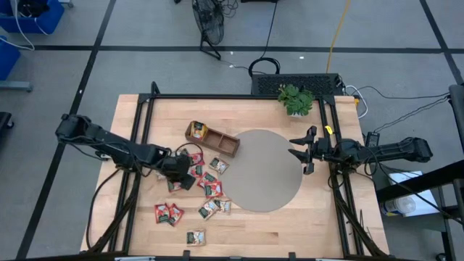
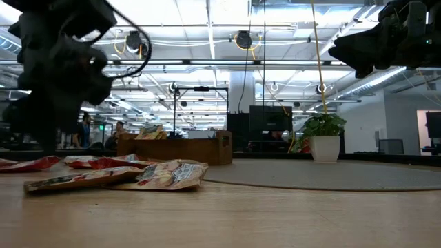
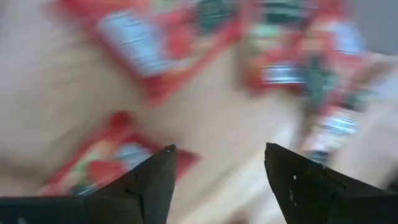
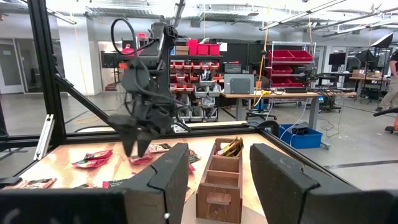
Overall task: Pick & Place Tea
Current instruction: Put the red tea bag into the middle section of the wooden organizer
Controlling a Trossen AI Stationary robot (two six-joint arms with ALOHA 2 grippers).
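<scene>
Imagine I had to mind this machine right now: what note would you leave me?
Left gripper: open, low over the scatter of tea packets, holding nothing.
Right gripper: open, empty, raised over the far edge of the round mat, waiting.
Tray: wooden, one end compartment already holds packets; the others look empty.
Left: most packets lie loose on the table, still to be moved.

The left tool (image 1: 181, 168), fingers spread, hangs low over a loose scatter of small flat red paper tea sachets (image 1: 206, 177), which leaves plenty of bare wood between them. Just behind stands the long brown wooden compartment tray (image 1: 212, 139). The round grey mat (image 1: 264, 170) lies bare up to the right tool (image 1: 299, 150). The small green potted plant (image 1: 296, 99) blocks the counter's (image 1: 319, 217) far corner.
</scene>
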